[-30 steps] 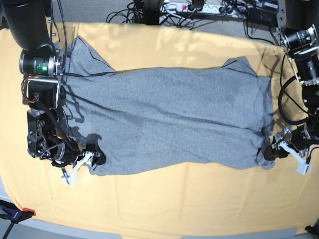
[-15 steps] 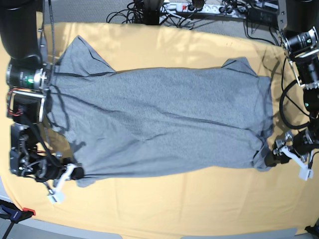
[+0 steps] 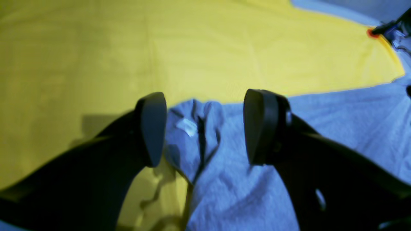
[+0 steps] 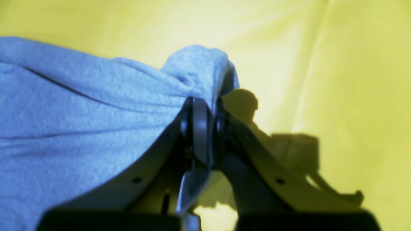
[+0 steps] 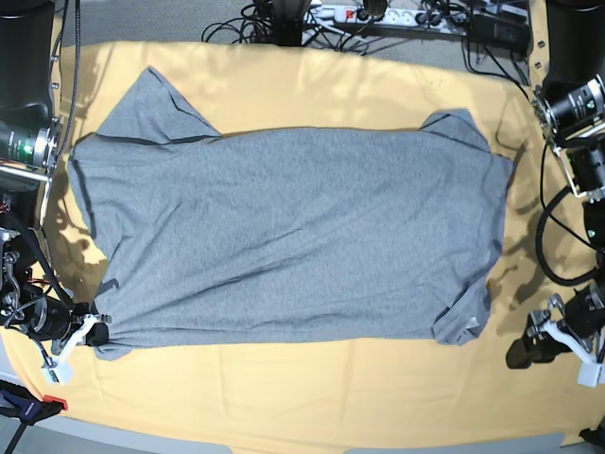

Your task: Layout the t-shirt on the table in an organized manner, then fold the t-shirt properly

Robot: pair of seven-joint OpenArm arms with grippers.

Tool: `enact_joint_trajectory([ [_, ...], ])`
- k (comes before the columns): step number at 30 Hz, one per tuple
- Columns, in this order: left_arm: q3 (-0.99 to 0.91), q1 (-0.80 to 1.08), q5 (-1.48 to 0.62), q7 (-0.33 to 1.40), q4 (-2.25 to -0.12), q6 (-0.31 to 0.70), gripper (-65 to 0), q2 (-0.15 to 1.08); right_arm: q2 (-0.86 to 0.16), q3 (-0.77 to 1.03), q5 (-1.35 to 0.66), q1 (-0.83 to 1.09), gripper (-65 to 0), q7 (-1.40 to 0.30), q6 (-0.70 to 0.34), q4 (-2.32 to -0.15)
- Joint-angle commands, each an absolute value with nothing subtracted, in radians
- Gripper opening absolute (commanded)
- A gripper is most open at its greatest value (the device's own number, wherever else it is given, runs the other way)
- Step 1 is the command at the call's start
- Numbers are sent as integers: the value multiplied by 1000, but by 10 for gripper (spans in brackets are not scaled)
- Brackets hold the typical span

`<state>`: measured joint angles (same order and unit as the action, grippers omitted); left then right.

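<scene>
shirt: grey knit t-shirt spread flat, centre of the pale yellow-orange cloth-draped table
right gripper: clamped on shirt corner, 8 o'clock in base view
left gripper: jaws apart, grasping nothing, off the shirt near the 4 o'clock corner

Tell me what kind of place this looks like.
Probably a robotics lab or test bench, not a home. Two robot arms flank a table draped in yellow cloth, a grey t-shirt is spread across it, and a power strip with tangled cables runs along the far edge.
</scene>
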<state>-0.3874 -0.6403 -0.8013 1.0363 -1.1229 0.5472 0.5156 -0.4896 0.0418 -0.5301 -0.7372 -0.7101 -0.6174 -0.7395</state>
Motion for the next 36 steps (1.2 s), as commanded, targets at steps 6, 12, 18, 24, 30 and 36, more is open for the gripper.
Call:
enact_joint_trajectory([
  [6,-393,-714,-817,1010,-1139,551,-260,535,-507,46,-435,-829,-650,-631,-567,-758],
  [12,-393,-706,-813,1022,-1139,550,-260,534,-507,46,-333,-870,-650,-617,-450,-758],
  [18,-393,-704,-815,1042,-1139,550,-260,535,-511,46,-358,-876,-190,-636,-530,-758],
  [24,-391,-704,-916,1129,-1139,592,-260,544,-591,47,-716,-907,-127,-847,-690,-759],
  [30,-391,-703,-1066,1260,-1139,623,-260,567,-678,47,-1012,-897,-235,-1108,-698,-763],
  [36,-391,-677,-1147,1336,-1139,645,-260,569,-759,47,-1275,-794,-273,-1226,-698,-817],
])
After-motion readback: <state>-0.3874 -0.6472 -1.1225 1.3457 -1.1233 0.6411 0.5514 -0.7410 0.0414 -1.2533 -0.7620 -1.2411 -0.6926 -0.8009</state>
